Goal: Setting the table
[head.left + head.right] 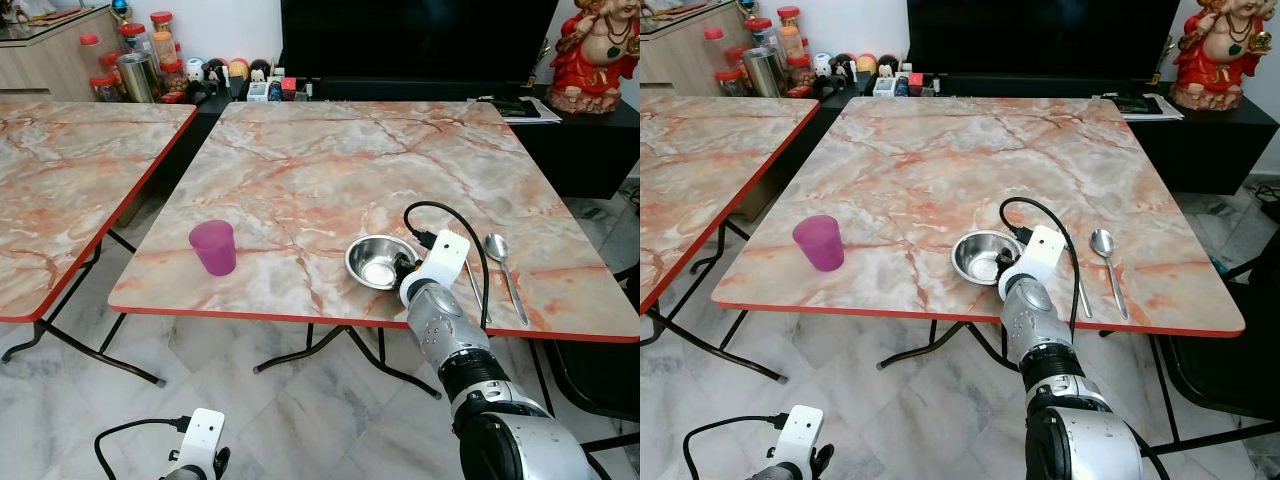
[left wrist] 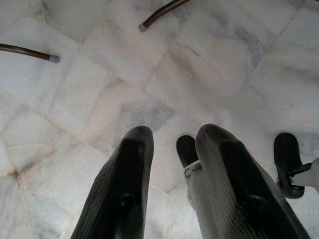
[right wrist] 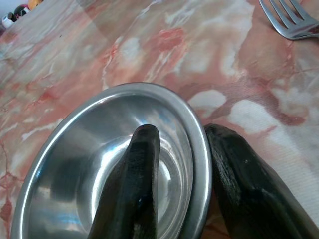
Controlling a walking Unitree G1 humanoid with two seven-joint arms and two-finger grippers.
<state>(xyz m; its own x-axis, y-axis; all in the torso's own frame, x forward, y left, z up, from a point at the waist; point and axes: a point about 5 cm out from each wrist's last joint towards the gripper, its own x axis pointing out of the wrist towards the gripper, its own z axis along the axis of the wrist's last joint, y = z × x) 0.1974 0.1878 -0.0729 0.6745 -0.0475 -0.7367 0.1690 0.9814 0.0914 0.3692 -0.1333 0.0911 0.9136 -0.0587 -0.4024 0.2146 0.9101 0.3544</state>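
- The steel bowl (image 1: 378, 262) sits near the front edge of the marble table (image 1: 300, 150).
- The right gripper (image 3: 174, 164) straddles its rim, one finger inside, one outside.
- A fork (image 3: 291, 22) and spoon (image 1: 503, 268) lie just right; a purple cup (image 1: 213, 247) stands well left.
- The left gripper (image 2: 172, 164) hangs over the floor (image 2: 149, 74), fingers slightly apart, holding nothing.

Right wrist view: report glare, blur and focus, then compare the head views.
Right wrist view: the steel bowl shows bright mirror glare inside; the near black fingers and the fork look soft. Left eye view: even daylight, sharp, with a faint sheen on the marble table.
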